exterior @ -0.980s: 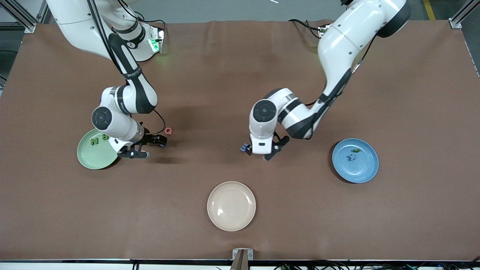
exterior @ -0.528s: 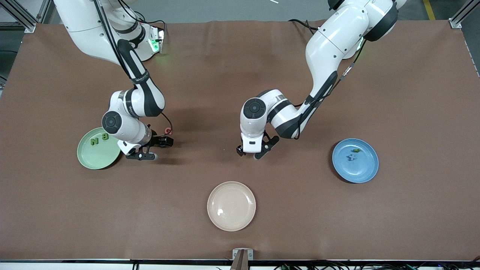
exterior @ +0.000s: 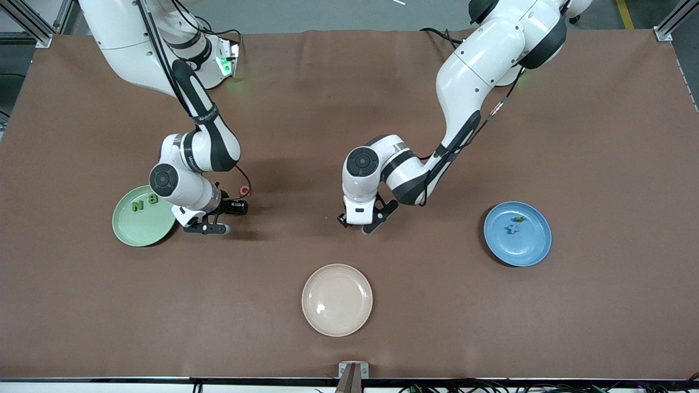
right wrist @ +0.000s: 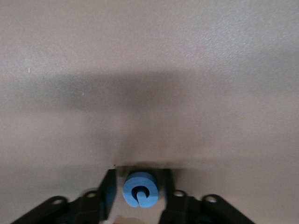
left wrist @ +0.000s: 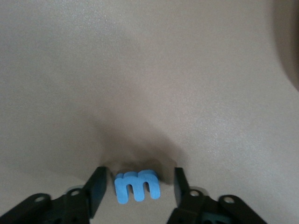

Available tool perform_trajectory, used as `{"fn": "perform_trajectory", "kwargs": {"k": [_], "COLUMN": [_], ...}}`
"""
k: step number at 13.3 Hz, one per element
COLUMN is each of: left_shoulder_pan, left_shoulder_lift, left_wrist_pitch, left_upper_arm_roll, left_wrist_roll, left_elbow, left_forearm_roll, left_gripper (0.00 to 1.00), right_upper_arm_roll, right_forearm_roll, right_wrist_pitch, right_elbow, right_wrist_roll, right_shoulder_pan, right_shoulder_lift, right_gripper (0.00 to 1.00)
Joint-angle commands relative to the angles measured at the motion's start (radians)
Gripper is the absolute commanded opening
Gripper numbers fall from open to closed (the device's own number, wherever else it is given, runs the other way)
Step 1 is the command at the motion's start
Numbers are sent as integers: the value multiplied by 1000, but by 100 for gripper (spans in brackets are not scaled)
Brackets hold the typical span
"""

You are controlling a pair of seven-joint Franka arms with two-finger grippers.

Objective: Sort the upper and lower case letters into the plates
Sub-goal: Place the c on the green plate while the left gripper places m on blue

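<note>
Blue plate's [exterior: 532, 254] letters too small

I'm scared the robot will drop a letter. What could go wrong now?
The left gripper is open around the blue m. The m sits closer to one finger, so it might twist or slide when squeezed.

The right gripper is down at a round blue letter, and a red letter lies right beside it. Moving off could knock the red one away.
</note>
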Motion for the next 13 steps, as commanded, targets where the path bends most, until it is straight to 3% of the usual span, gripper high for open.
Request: {"fn": "perform_trajectory", "kwargs": {"k": [1, 4, 7, 9, 13], "left_shoulder_pan": [-22, -13, 87, 195, 438], "left_shoulder_lift": [26, 8, -83, -144, -278], "left_wrist_pitch": [-15, -87, -189, -225, -259], "left_upper_arm_roll": [15, 15, 2, -42, -119], "left_wrist_roll": [-8, -8, 1, 30, 234], "left_elbow": [38, 35, 2, -43, -223], "left_forearm_roll": [-12, -12, -11, -9, 6], "left_gripper": [38, 1, 0, 0, 1], "right_upper_arm_roll": [-5, -5, -7, -32, -101], "right_forearm_roll": [5, 3, 0, -12, -191], "right_wrist_pitch": [-1, -5, -33, -111, -226], "right_elbow": [3, 1, 4, 12, 1], "right_wrist_roll": [2, 0, -2, -6, -34], "right_shoulder_pan": [15, 15, 12, 9, -18], "right_shoulder_lift": [8, 8, -18, -65, -162], "right_gripper": [26, 18, 16, 16, 16]}}
